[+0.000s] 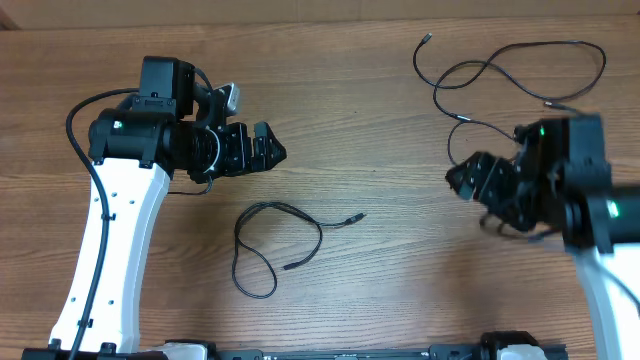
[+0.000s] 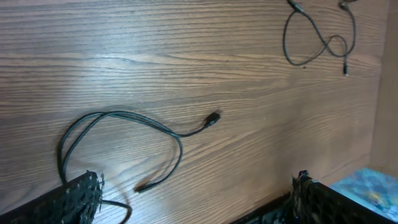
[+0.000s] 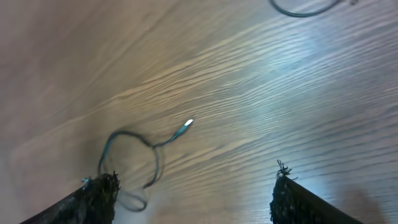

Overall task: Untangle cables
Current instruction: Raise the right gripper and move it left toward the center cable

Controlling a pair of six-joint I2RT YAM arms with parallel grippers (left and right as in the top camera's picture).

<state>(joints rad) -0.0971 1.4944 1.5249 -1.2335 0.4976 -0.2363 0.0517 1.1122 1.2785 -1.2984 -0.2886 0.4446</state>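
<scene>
Left claw (image 2: 198, 180) fully spread, empty, over the wooden bench (image 1: 380, 130); looped cable (image 2: 180, 149) lies just ahead of it at bench centre, both plug ends free; right claw (image 3: 196, 177) jaws wide apart, gripping nothing; blurred cable loop (image 3: 157, 163) curls beside one finger; second cable (image 1: 560, 43) sprawls far right, passing under the right arm, well apart from the first.

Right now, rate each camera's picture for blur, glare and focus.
Overhead: sharp except for the motion-blurred right arm, and evenly lit, with the centre cable crisp against the wood. Left wrist: in focus, with grain and the same cable clear. Right wrist: smeared by motion blur, with pale glare across the table; a looped cable is soft and its plug tip flares white.
</scene>
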